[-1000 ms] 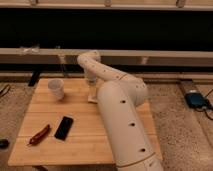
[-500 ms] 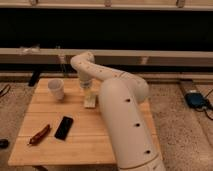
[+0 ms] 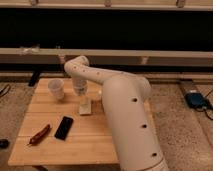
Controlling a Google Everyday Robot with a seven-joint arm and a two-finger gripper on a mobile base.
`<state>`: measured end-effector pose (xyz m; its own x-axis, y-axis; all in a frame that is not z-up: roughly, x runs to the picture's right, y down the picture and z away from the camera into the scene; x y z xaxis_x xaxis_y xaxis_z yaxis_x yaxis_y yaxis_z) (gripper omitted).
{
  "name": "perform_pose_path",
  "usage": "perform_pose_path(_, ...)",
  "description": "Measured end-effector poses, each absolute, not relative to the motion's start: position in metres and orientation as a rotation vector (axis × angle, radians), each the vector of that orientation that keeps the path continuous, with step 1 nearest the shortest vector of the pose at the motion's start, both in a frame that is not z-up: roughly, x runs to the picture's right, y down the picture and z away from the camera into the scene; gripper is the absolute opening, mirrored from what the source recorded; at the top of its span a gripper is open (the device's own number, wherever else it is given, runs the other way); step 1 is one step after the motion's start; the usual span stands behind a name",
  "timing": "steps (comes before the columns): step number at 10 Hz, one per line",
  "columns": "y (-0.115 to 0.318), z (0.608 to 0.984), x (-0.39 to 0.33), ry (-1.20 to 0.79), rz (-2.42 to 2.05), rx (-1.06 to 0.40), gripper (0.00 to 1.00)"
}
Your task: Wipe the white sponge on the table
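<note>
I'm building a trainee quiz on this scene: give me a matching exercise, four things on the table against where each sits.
Things: 1 white sponge; 2 paper cup; 3 black phone; 4 red item.
Places: A nearest the table's near-left corner; B directly under the shut hand; C between red item and sponge; D far side, beside the hand.
Pairs: 1-B; 2-D; 3-C; 4-A.

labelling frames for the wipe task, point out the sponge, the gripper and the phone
sponge [image 3: 85, 107]: camera view, middle of its white top
gripper [image 3: 81, 96]: camera view, at its tips, low over the sponge's far end
phone [image 3: 63, 127]: camera view, middle of its black face
</note>
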<state>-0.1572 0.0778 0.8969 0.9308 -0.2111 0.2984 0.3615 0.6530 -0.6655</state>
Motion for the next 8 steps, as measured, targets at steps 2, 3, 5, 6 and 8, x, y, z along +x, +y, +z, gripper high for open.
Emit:
perform_pose_path(2,0.088,0.877,-0.17,-0.232,-0.354,-0.797,0.0)
perform_pose_path(3,0.094,0.871,-0.18,-0.241,-0.371,-0.793,0.0)
perform_pose_path(5,0.098,0.871,-0.195,-0.244,-0.39,-0.78,0.0)
perform_pose_path(6,0.099,0.874,-0.206,-0.243,-0.402,-0.772,0.0)
perform_pose_path(8,0.097,0.887,-0.224,-0.228,-0.414,-0.753,0.0)
